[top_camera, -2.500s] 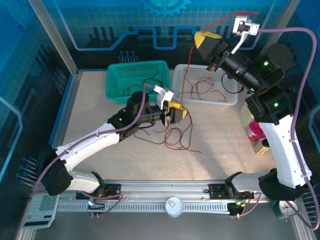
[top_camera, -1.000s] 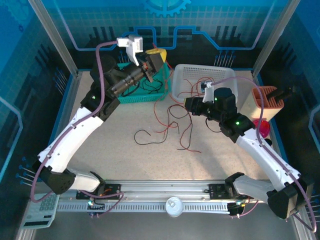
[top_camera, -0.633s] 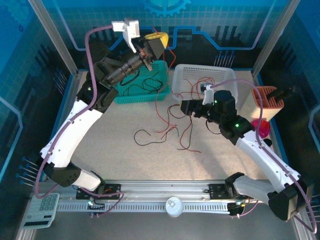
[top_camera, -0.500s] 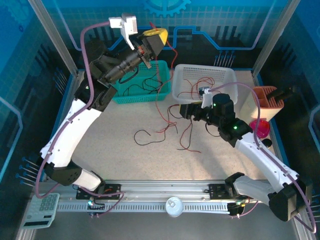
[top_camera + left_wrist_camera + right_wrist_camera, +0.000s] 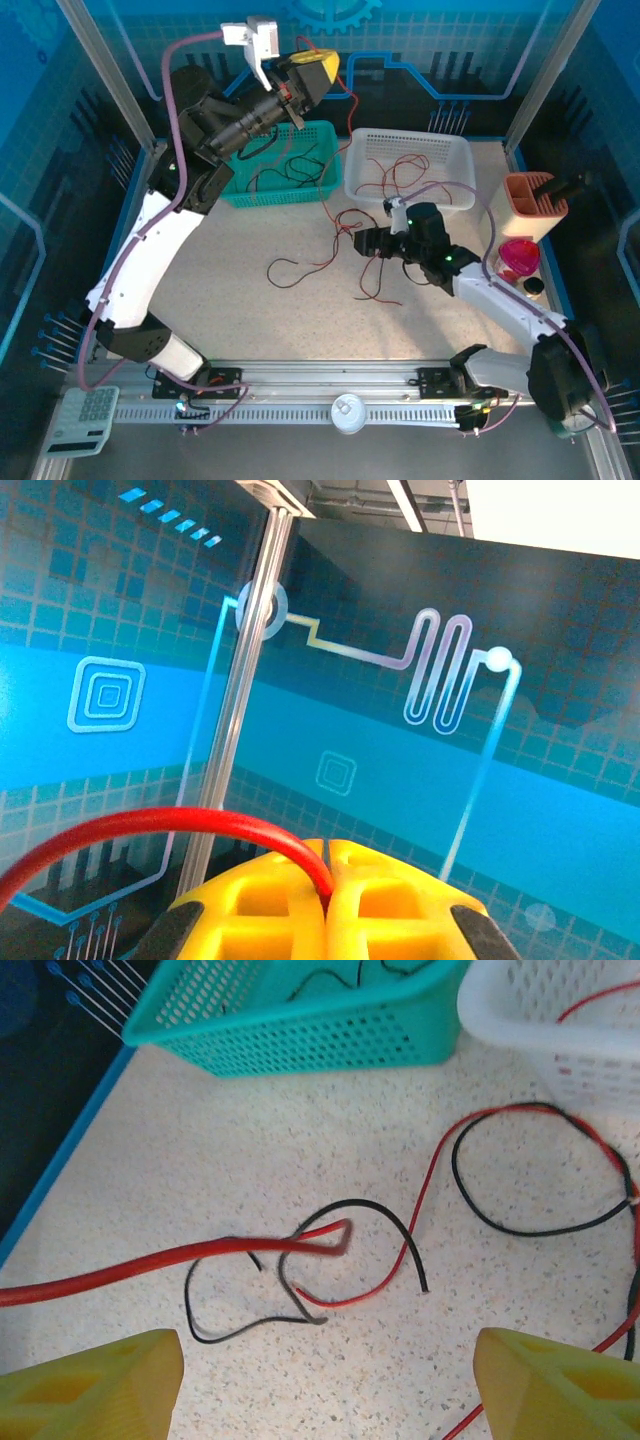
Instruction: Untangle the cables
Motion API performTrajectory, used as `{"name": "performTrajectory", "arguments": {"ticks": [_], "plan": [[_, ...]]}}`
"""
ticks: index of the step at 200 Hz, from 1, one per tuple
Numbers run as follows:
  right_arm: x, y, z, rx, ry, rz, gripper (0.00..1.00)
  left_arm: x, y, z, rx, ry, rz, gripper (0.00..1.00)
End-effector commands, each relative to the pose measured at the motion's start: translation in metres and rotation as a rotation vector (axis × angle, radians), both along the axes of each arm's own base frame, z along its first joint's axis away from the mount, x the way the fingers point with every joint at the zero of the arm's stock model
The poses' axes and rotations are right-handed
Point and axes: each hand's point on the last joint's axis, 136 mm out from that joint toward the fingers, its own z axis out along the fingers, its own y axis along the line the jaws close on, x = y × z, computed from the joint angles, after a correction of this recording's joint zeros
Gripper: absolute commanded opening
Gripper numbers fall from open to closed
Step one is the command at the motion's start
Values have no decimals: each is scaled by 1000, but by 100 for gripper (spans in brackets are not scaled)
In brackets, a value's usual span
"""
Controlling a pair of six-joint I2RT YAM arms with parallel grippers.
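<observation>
I see a teal basket (image 5: 282, 190) at the back of the speckled table (image 5: 225, 305), with a white basket (image 5: 456, 168) just beside it. Toward the right edge stands an orange holder (image 5: 527, 200), a pink tub (image 5: 516, 258) near it. A calculator (image 5: 90, 420) lies off the near-left corner.

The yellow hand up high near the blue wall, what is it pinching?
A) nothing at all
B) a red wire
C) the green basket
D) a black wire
B: in the left wrist view, the red wire curves down and ends in the seam where the left hand is pressed shut.
</observation>
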Motion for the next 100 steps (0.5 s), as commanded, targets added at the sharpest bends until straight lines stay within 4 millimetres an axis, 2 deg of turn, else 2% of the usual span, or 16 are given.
{"name": "performTrajectory", "arguments": {"ticks": [1,39,54,64,67,86,100], "plan": [[8,16,3,26,-34,34,77,-13,6,22,-14,-62,-4,0],[29,32,9,24,-50,35,76,-17,7,21,-21,-42,-23,0],[36,36,17,26,-68,38,74,-17,6,15,-17,-26,-30,0],[36,37,15,21,-65,43,72,-16,5,10,-14,-8,-33,0],[40,40,27,33,-88,46,71,-16,5,8,-13,-3,-36,0],[42,44,38,36,-105,70,61,-14,4,-4,-6,23,-40,0],[41,45,42,31,-113,86,46,-12,3,-15,3,40,-36,0]]}}
